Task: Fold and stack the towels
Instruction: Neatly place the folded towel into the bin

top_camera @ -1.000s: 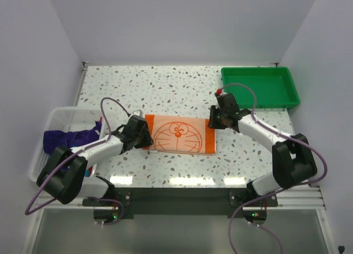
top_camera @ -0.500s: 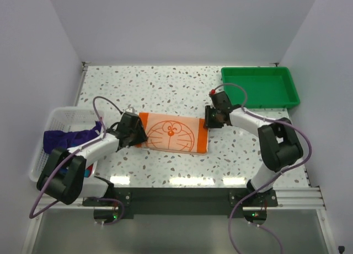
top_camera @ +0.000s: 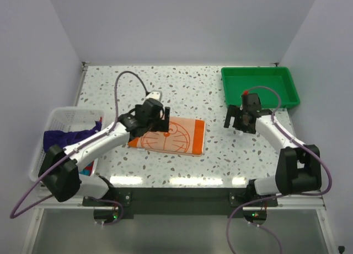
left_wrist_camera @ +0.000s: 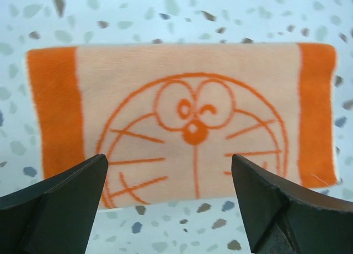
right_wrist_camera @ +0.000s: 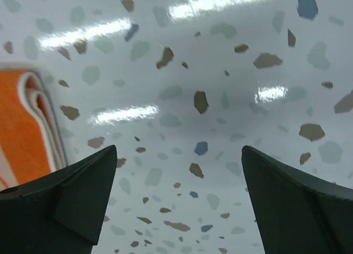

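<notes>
Left wrist view: folded orange cat-face towel (left_wrist_camera: pixel 187 77) below wide-open left hand (left_wrist_camera: pixel 169 166); right hand (right_wrist_camera: pixel 179 155) likewise open.

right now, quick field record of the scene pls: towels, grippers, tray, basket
orange towel: folded, flat on table, cat face up
purple towel: bunched in basket
left gripper: open, above orange towel, holding nothing
right gripper: open, over bare table right of orange towel
tray: green, far right corner
basket: white, left edge
</notes>
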You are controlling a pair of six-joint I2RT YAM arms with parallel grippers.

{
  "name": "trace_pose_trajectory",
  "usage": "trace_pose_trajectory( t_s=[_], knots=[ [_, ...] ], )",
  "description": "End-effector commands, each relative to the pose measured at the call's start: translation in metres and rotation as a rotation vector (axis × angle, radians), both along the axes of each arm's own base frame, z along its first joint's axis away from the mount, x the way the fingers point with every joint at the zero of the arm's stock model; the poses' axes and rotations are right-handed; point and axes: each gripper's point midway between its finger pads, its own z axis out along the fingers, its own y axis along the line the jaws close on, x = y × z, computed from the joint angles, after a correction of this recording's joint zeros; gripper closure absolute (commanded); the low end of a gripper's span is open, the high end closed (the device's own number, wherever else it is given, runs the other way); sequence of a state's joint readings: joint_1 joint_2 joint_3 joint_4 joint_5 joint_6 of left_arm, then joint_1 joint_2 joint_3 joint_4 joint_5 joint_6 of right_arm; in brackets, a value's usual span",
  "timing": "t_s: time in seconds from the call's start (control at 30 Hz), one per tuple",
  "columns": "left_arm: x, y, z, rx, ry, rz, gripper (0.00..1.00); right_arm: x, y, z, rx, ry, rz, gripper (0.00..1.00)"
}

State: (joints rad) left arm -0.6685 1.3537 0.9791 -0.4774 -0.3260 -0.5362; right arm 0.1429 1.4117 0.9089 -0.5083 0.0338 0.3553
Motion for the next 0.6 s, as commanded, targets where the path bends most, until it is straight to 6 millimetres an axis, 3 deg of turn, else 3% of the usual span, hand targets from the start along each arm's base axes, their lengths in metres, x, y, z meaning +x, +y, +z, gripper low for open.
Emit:
trace_pose_trajectory(
  t_s=[0.0, 0.03, 0.07, 0.1, 0.17, 0.3, 0.4, 0.57],
  knots=[
    [-0.007, -0.047, 0.013, 0.076, -0.046, -0.169, 0.0, -0.027, -0.005, -0.007, 0.039, 0.041, -0.041, 0.01],
    [-0.021, -0.072, 0.013, 0.085, -0.054, -0.261, 0.02, -0.028, -0.006, -0.004, 0.045, 0.025, -0.053, 0.01],
    [-0.025, -0.086, 0.004, 0.108, -0.039, -0.306, 0.03, -0.029, -0.009, -0.005, 0.047, 0.023, -0.066, 0.01],
    [-0.027, -0.104, 0.01, 0.105, -0.054, -0.35, 0.04, -0.032, -0.011, -0.008, 0.047, 0.028, -0.072, 0.01],
    [-0.041, -0.141, 0.002, 0.155, -0.067, -0.474, 0.09, -0.034, -0.009, -0.009, 0.075, 0.031, -0.072, 0.01],
    [-0.069, -0.189, -0.018, 0.26, -0.08, -0.659, 0.19, -0.034, -0.004, -0.012, 0.118, 0.02, -0.072, 0.01],
    [-0.081, -0.211, -0.035, 0.291, -0.066, -0.737, 0.27, -0.032, 0.0, -0.01, 0.14, 0.014, -0.064, 0.01],
    [-0.086, -0.223, -0.059, 0.332, -0.034, -0.807, 0.3, -0.031, 0.003, -0.007, 0.156, -0.007, -0.058, 0.02]
  ],
)
